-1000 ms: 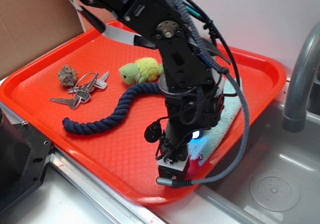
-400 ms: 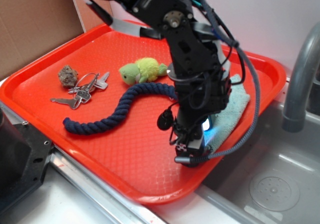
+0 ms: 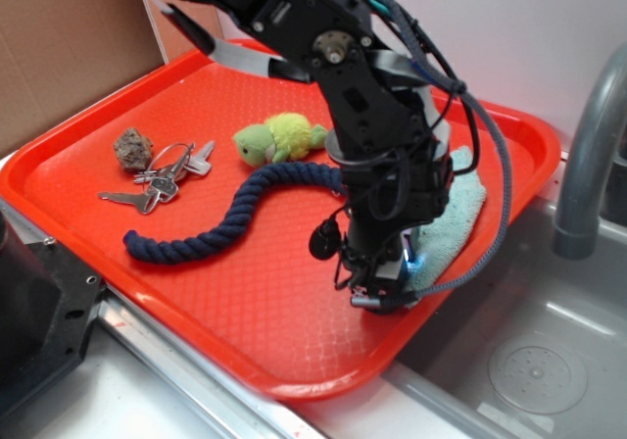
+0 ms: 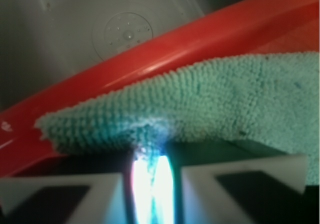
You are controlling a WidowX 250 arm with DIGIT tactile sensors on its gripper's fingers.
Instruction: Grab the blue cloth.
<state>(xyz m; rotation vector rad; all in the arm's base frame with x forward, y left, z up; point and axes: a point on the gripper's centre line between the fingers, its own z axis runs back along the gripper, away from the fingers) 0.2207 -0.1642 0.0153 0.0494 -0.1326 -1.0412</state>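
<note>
The blue cloth is a light aqua terry rag lying at the right side of the red tray. My gripper points down at its near corner. In the wrist view the cloth fills the middle. Its edge is puckered and drawn into the narrow, brightly lit gap of my gripper, whose two white fingers stand close together, shut on the cloth. The rest of the cloth rests on the tray against its rim.
A dark navy rope, a green plush toy, keys and a small rock lie on the tray to the left. A metal sink with a faucet is on the right. Cardboard stands behind.
My gripper has moved back from the tray's front edge to the cloth's near corner. The cloth's near edge has drawn in with it.
</note>
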